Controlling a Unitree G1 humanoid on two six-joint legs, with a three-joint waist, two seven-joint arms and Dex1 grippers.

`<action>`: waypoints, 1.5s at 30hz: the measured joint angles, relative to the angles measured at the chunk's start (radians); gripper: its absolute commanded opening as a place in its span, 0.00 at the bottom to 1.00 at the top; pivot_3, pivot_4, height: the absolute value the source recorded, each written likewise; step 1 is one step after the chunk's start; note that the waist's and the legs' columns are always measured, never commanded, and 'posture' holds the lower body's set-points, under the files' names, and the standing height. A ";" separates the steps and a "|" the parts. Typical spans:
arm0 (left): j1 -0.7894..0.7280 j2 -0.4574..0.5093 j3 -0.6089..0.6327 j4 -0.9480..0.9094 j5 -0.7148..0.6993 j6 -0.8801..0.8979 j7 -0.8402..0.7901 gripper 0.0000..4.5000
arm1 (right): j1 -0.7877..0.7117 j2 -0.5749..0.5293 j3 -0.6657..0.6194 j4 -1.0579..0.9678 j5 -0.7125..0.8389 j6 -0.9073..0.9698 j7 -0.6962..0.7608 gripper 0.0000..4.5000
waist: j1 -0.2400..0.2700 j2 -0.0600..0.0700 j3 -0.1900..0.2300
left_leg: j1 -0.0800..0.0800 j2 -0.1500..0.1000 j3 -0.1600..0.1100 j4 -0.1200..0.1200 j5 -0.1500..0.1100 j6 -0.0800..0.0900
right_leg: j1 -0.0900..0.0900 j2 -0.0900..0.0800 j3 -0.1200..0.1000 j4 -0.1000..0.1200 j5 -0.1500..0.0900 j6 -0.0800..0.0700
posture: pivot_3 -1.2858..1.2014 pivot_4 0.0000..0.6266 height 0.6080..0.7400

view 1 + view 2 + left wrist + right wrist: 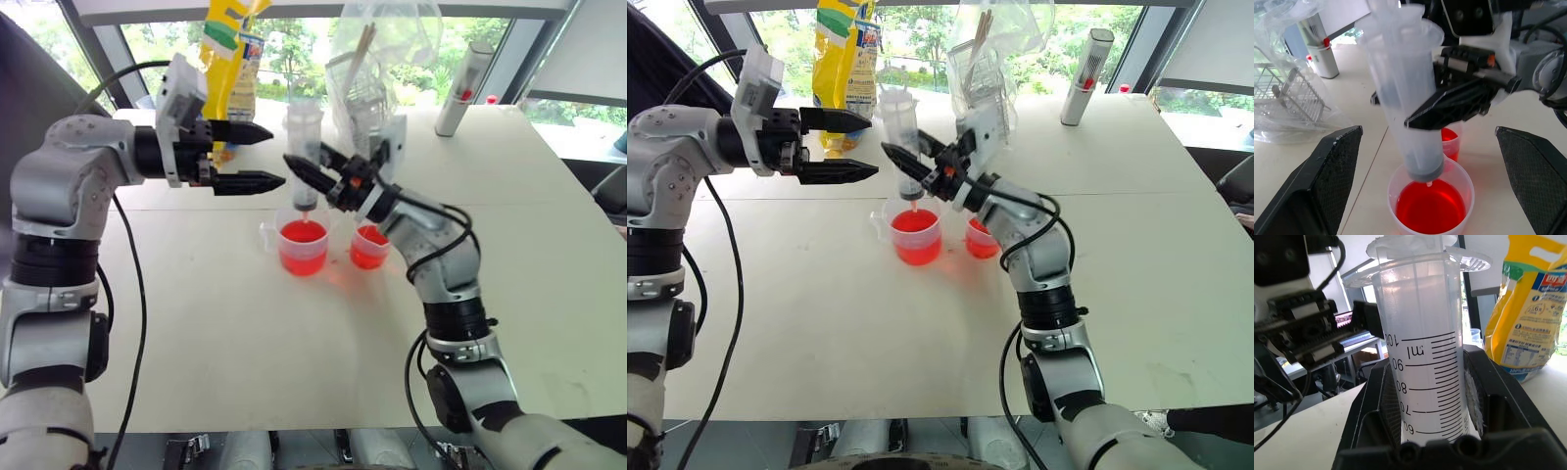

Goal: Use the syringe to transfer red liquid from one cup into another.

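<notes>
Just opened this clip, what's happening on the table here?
The right gripper is shut on the syringe, holding it upright with its tip just above the red liquid in the handled cup. The left gripper hangs open beside the syringe's top, touching nothing. The smaller cup, also holding red liquid, stands next to the handled one on the white table. The syringe barrel looks empty, so drawing has not begun.

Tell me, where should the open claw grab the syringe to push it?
Probably the plunger top above the wide flange, coming in from the robot's left. The syringe stands upright over the handled cup; the right claw already clamps its barrel, and the left claw waits open beside it.
</notes>
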 measured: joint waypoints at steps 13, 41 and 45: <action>-0.025 -0.032 -0.007 0.049 0.037 -0.026 0.026 1.00 | 0.102 0.015 0.065 0.087 -0.076 -0.155 0.000 0.31 | 0.001 0.000 0.000 | 0.000 0.000 0.000 0.000 0.000 0.000 | 0.000 0.000 0.000 0.000 0.000 0.000 | 0.52 0.24 0.99; -0.074 -0.130 -0.033 0.131 0.087 -0.035 0.029 0.01 | 0.107 0.005 0.098 0.103 -0.121 -0.201 0.005 0.31 | -0.001 0.000 0.000 | 0.001 0.000 0.000 0.001 0.000 0.000 | 0.001 0.000 0.000 0.001 0.000 0.000 | 0.52 0.24 0.99; -0.072 -0.124 -0.033 0.128 0.084 -0.031 0.029 0.01 | 0.099 0.005 0.097 0.102 -0.118 -0.180 0.012 0.31 | -0.001 0.000 0.000 | 0.001 0.000 0.000 0.001 0.000 0.000 | 0.001 0.000 0.000 0.001 0.000 0.000 | 0.52 0.24 0.99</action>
